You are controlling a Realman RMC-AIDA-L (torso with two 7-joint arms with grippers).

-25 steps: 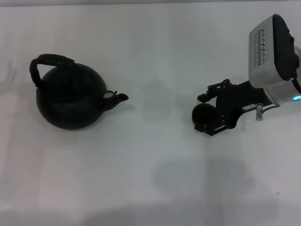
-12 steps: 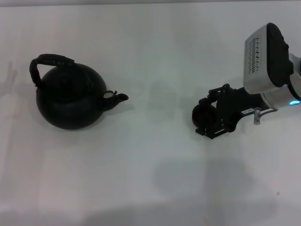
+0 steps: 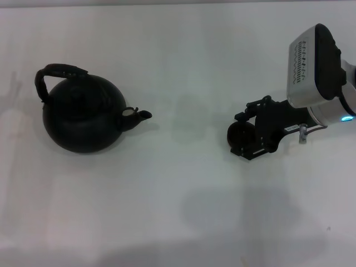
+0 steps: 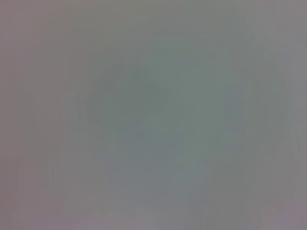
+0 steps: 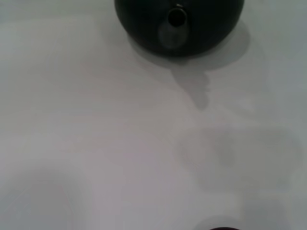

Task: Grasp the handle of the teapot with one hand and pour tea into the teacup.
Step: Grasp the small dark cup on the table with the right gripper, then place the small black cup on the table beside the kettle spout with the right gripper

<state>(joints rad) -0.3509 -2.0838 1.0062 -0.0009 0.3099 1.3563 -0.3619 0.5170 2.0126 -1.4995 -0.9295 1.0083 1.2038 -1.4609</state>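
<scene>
Looking far right of the squat matte black teapot (image 3: 83, 118), I see my right gripper (image 3: 248, 135) clamped around the tiny dark teacup (image 3: 239, 134) — left gripper unseen.

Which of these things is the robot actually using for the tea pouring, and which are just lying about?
For the job: teapot, its handle, teacup, right hand at the teacup.

Just lying about: nothing; only the bare white table. The left hand is out of view.

A plain white table (image 3: 178, 222) fills the head view edge to edge, evenly lit from above, with soft grey shadows lying across its near part.
</scene>
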